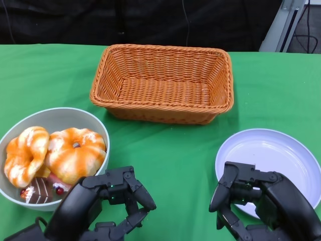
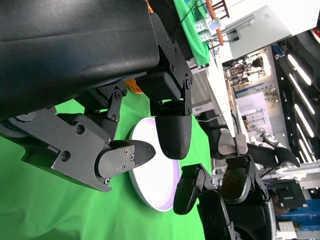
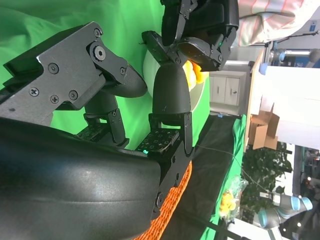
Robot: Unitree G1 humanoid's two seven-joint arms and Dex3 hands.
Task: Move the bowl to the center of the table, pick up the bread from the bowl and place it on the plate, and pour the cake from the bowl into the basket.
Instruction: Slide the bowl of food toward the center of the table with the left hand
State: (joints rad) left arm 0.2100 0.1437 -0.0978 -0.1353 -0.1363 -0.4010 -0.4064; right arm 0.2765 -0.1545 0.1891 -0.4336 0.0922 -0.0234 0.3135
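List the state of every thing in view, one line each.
Bowl: at the table's left edge, holding bread and cake.
Bread: two pieces in the bowl.
Cake: in the bowl, under the bread.
Basket: upright, empty.
Plate: empty.
Left hand: holds nothing, fingers nearly closed.
Right hand: holds nothing, over the plate's near edge.

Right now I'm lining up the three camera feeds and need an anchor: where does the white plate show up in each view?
Head view: the white plate sits lower right on the green tablecloth, partly behind the right robot hand.
Left wrist view: the plate is mid-picture, beyond the left robot hand.
Right wrist view: not in it.
Shared landmark: the green tablecloth; the orange wicker basket also edges into both wrist views.
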